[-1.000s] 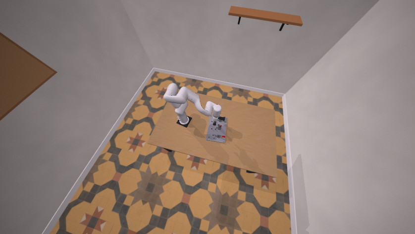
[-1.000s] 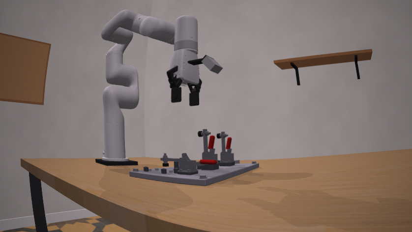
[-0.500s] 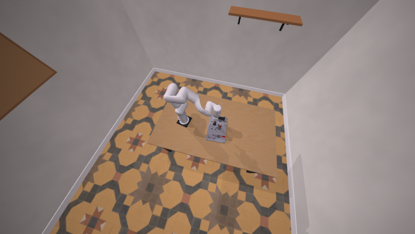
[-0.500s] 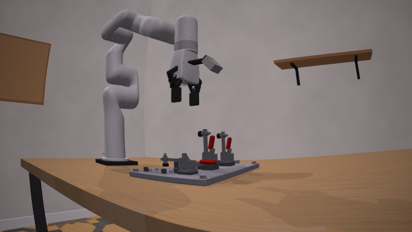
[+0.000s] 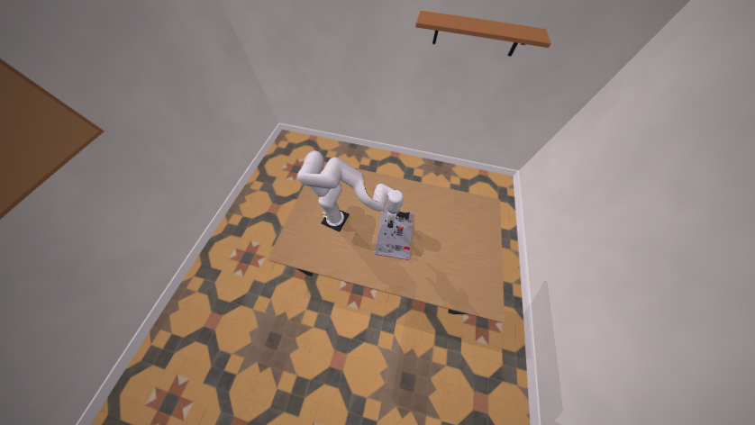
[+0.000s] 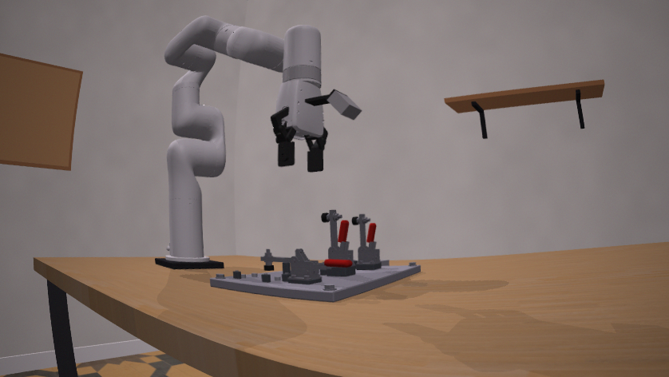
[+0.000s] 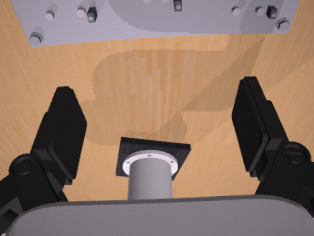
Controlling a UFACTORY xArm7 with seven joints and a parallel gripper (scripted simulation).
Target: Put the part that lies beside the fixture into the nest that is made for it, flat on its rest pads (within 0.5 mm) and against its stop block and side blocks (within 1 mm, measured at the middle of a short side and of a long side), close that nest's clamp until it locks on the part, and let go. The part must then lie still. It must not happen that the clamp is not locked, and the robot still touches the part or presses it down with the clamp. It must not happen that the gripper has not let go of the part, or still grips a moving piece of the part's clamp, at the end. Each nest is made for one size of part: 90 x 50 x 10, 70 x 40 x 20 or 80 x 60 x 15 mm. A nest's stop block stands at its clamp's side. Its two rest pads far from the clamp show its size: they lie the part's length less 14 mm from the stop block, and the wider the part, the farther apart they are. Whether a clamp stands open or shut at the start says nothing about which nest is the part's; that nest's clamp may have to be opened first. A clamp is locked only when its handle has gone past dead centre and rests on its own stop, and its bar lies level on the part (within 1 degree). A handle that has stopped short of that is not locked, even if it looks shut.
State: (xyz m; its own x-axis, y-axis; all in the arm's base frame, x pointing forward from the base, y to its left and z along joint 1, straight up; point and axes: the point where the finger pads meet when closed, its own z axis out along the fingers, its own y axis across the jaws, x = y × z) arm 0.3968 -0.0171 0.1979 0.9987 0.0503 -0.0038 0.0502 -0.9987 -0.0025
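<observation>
The grey fixture plate (image 5: 384,248) (image 6: 355,280) (image 7: 200,21) lies on the wooden table. It carries three toggle clamps with red handles. The nearest clamp (image 6: 299,267) lies shut, with its handle (image 6: 338,262) level. The other two handles (image 6: 343,231) (image 6: 371,232) stand upright, so those clamps are open. I can't clearly make out the part in these views. My gripper (image 6: 299,161) (image 7: 157,100) (image 5: 390,221) is open and empty. It hangs high above the plate's edge on the robot's side.
The robot base (image 6: 187,262) (image 7: 152,157) stands on the table (image 6: 515,304) beside the plate. Small pads and blocks (image 7: 87,13) stick up from the plate. A wall shelf (image 6: 524,96) hangs far off.
</observation>
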